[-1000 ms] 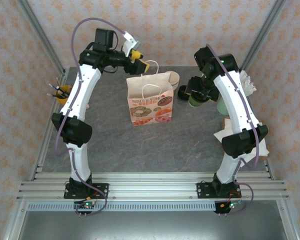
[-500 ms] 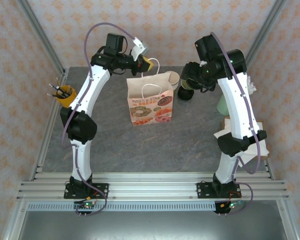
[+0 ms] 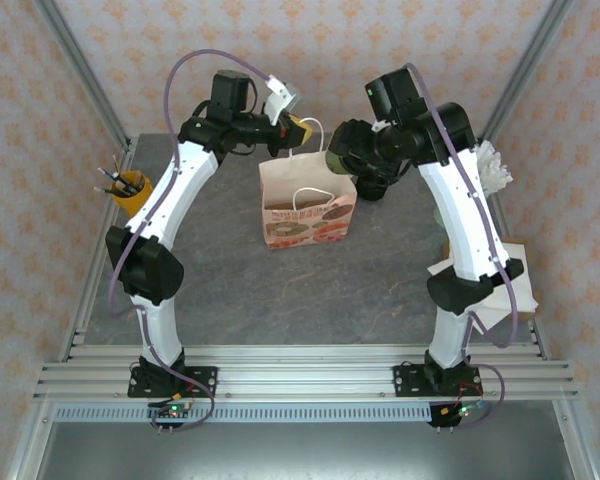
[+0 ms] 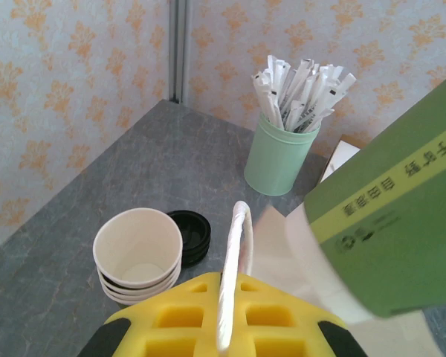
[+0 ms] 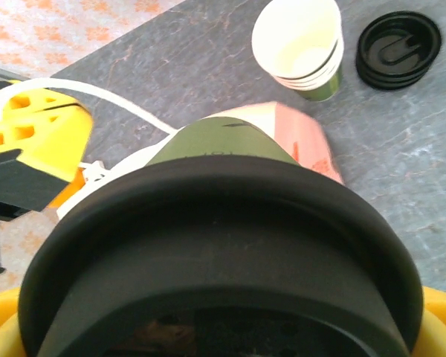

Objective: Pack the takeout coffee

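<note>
The takeout coffee [image 3: 342,150], a dark-green paper cup [image 4: 401,223] with a round black lid [image 5: 223,245], hangs tilted just above the right rear of the paper bag [image 3: 307,205]. My right gripper [image 3: 358,152] is shut on it, with the yellow pads [image 5: 440,320] at either side of the lid. My left gripper [image 3: 292,128] is shut on the bag's white rope handle [image 4: 236,253], clamped between its yellow fingers [image 4: 171,327] above the bag's back edge. The bag's mouth [image 4: 282,238] shows below the cup.
A stack of lidless cups [image 4: 139,253] and black lids [image 4: 190,235] stand behind the bag. The mint cup of white sticks [image 4: 281,152] is at the back right. A yellow pen cup [image 3: 128,186] sits at the left edge. White napkins [image 3: 520,280] lie at the right.
My left gripper has shut on the bag's handle. My right arm has carried the coffee leftward from the table's right side to above the bag.
</note>
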Robot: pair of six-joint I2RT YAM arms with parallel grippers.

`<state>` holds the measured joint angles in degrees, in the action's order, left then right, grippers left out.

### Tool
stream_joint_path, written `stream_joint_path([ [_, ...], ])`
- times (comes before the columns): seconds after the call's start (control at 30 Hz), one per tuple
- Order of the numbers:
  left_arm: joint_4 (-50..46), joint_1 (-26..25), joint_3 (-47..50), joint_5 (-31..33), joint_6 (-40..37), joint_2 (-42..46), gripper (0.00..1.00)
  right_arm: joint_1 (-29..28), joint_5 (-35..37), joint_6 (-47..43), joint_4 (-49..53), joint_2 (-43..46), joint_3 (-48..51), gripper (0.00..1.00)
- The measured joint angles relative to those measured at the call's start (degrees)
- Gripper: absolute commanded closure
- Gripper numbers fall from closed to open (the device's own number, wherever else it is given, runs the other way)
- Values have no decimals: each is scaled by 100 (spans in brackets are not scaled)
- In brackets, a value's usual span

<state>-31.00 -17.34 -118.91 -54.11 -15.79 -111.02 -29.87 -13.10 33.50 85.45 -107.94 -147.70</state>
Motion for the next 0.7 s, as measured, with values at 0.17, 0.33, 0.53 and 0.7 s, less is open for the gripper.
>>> stream_joint_path([
  [0.17, 197, -81, 59, 437, 581, 20, 100, -146, -184, 42, -114, -350, -94, 63],
  [0.33, 439, -105, 59, 562, 1145, 22, 100, -278, -304, 55, -221, -708, -149, 63],
  [0.53, 551, -133, -129, 551, 1762, -39, 100, -321, -229, -365, -162, -1086, -140, 63],
  [0.7, 518, -131, -369, 245, 1902, -140, 100, -402, -127, -1038, 0, -1152, 17, 63],
])
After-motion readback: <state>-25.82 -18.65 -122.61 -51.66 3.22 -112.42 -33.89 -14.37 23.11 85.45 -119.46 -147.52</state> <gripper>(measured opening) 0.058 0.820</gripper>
